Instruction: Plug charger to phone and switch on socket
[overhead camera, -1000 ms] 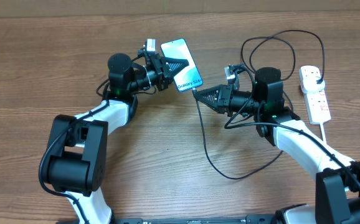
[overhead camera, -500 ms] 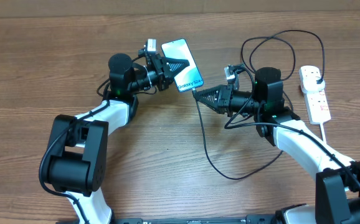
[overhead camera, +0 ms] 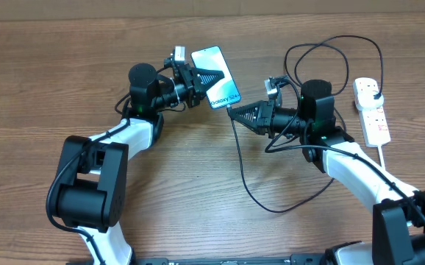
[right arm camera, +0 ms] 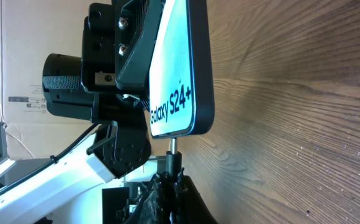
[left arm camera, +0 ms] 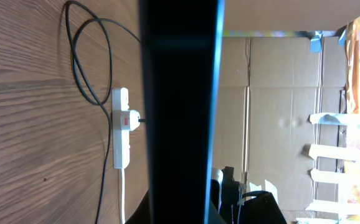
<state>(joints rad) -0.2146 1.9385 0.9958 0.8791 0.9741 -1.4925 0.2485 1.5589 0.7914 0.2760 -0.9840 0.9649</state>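
Count them off: two grippers, the left gripper [overhead camera: 214, 76] and the right gripper [overhead camera: 234, 111], then one phone [overhead camera: 211, 57], one charger [overhead camera: 240, 165] and one socket strip [overhead camera: 374, 121], all over the wooden table [overhead camera: 51, 51].

Your left gripper is clamped on the phone, one finger across the lit face and the other behind it. The phone is a slim slab with a bright blue-cyan screen. "Galaxy S24+" is printed near the end that sticks out past those fingertips. In the left wrist view you see it only edge-on, as a dark bar with a thin blue line down one side.

Your right gripper is pinched narrow on the charger's connector [right arm camera: 172, 149]. The small metal tip pokes out beyond the fingertips and meets the phone's bottom edge just under the lettering. You cannot tell from these views whether it is seated in the port.

The charger is one long thin black cable. It drops away from the right fingers, sweeps round under the right arm, makes a loop beyond the wrist, and ends at a white plug [overhead camera: 375, 93] sitting on the socket strip. The strip is white and elongated, with red marks along it and a white cord [overhead camera: 393, 165] trailing off. It lies well behind the right fingers, on the far side of that arm, and farther still from the left fingers.
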